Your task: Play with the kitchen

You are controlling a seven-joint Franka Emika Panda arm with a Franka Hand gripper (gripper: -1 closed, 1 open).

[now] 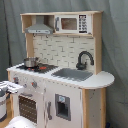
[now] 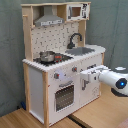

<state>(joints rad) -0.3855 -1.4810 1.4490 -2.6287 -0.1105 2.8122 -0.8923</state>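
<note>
One white robot gripper (image 2: pixel 86 76) nearest in the second exterior view, at the front panel beside the knobs (image 2: pixel 74 69); fingers' state impossible to tell. Behind it, standing on a wooden desk (image 2: pixel 102 112): tall white and light-wood toy kitchen (image 2: pixel 55 60), small metal pot (image 2: pixel 47 56) on stove, black faucet (image 2: pixel 74 39) farther back.

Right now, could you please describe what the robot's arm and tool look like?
In the second exterior view, the arm is white and rounded, with a dark circular cap and a blue spot on its end joint. The tool is a boxy white-grey block. No cables are discernible.
</note>
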